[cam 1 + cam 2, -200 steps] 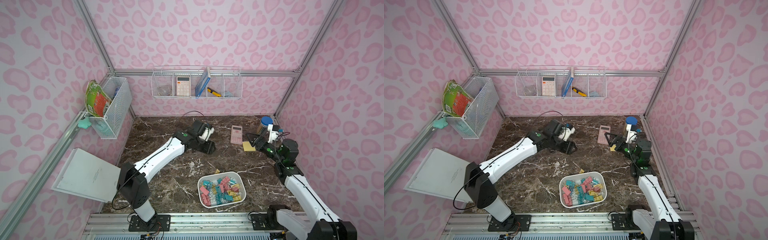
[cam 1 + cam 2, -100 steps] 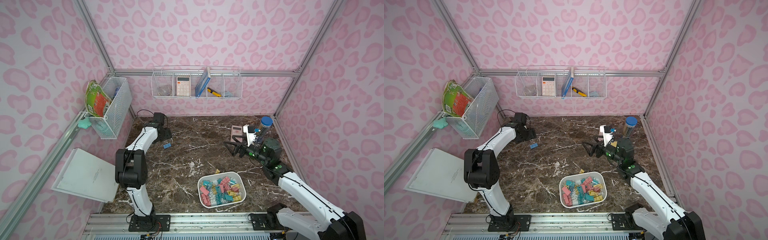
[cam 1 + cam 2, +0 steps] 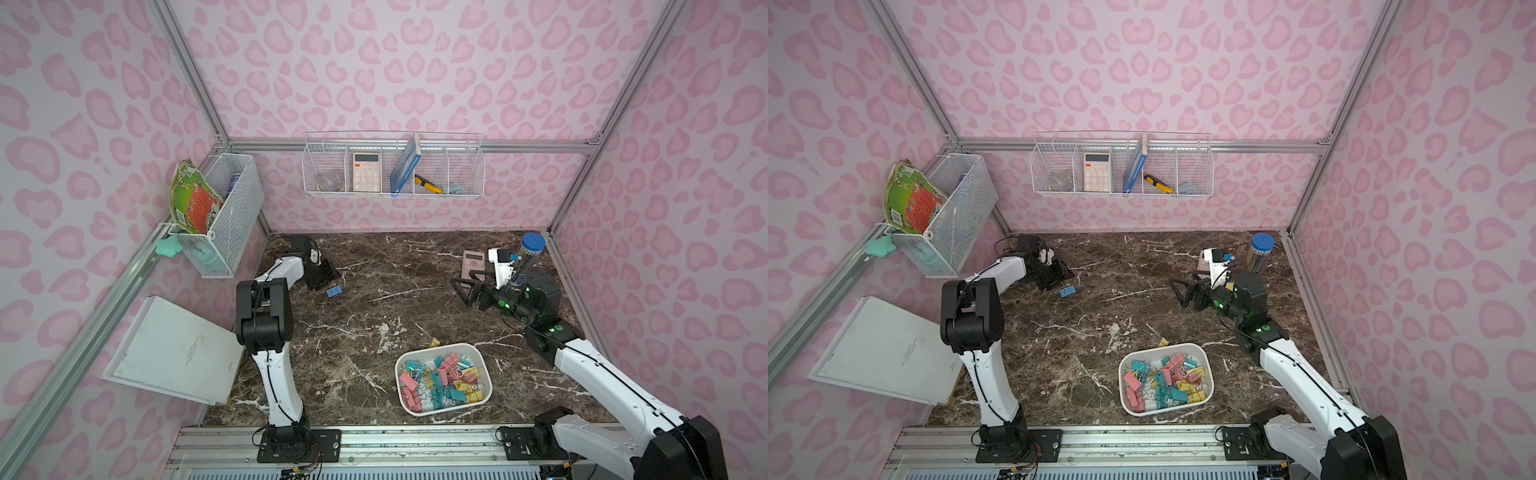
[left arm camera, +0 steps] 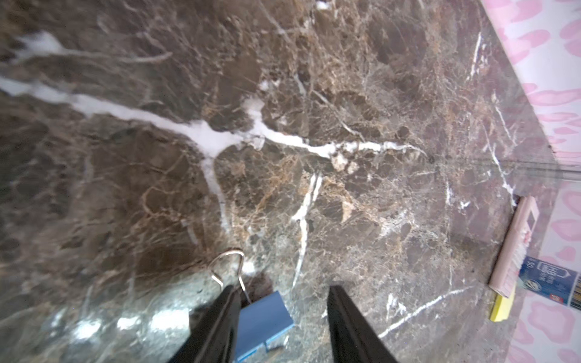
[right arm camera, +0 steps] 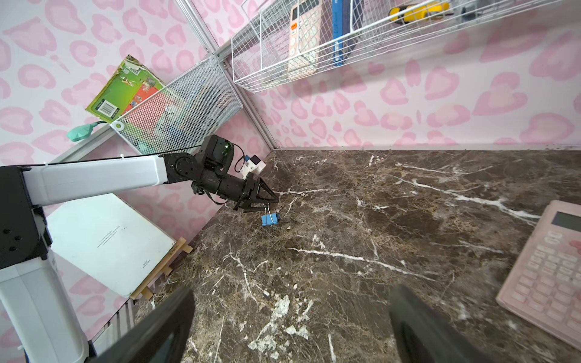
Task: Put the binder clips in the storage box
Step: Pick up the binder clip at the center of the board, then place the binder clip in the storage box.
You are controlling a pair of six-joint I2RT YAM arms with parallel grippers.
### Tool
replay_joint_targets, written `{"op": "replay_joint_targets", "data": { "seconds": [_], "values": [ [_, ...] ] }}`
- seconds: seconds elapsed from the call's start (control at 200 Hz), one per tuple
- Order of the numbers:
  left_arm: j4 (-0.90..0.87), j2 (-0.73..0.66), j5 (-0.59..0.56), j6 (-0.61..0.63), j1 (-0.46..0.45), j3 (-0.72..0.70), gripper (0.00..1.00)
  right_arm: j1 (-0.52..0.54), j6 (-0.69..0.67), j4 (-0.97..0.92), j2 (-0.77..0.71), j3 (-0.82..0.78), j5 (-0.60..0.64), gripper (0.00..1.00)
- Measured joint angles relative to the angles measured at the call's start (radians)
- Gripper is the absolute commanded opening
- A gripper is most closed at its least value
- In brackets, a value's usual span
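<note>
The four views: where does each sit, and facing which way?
Top views: high in front, facing down on the table; both arms show.
Left wrist: on the left arm, facing the table; left hand at the blue binder clip.
Right wrist: on the right arm, facing the left hand; right hand shows.
All share that clip.

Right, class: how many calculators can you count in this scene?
2. One calculator stands in the wire basket on the back wall; a pink calculator lies flat on the table, back right. More could be hidden.
</note>
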Motion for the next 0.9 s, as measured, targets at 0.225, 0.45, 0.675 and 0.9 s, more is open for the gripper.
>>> {"op": "replay_joint_targets", "data": {
  "seconds": [0.225,0.45,0.675,0.9],
  "values": [
    [0.014,0.000,0.052,0.008,0.004,-0.032,0.00,-0.023,0.042,0.000,0.013,0.002,-0.005,0.98],
    [0.050,-0.048,0.125,-0.013,0.003,-0.079,0.00,-0.035,0.067,0.000,-0.012,0.000,-0.007,0.99],
    [0.220,-0.344,0.283,-0.159,-0.137,-0.290,0.00,-0.095,0.115,0.004,-0.040,-0.053,0.002,0.99],
    [0.204,-0.647,0.194,-0.023,-0.682,-0.303,0.00,-0.240,0.229,0.029,-0.034,-0.118,-0.026,0.98]
  ]
}}
